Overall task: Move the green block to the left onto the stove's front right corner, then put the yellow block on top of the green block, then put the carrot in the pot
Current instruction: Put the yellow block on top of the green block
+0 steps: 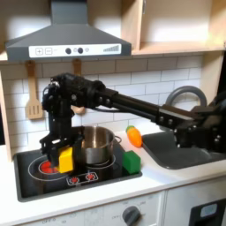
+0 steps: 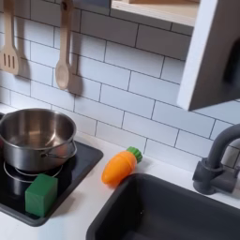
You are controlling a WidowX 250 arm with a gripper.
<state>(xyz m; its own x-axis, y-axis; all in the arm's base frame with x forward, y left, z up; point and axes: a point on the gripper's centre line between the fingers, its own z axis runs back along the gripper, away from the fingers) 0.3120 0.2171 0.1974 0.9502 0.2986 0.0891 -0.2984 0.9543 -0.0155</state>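
In the first exterior view my gripper (image 1: 60, 148) reaches down over the left burner of the black stove (image 1: 35, 184). Its fingers are shut on the top of the yellow block (image 1: 65, 161), which is low over the stove or on it. The green block (image 1: 131, 161) (image 2: 41, 195) sits on the stove's front right corner in both exterior views. Just behind it stands the steel pot (image 1: 97, 144) (image 2: 36, 139), with nothing visible inside. The orange carrot (image 1: 134, 135) (image 2: 120, 166) lies on the white counter between the stove (image 2: 86, 161) and the sink.
A dark sink basin (image 1: 177, 150) (image 2: 169, 214) with a grey faucet (image 1: 181, 95) (image 2: 221, 155) fills the right side. Wooden utensils (image 1: 33, 99) (image 2: 62, 52) hang on the tiled wall, and a range hood (image 1: 66, 40) hangs above the stove.
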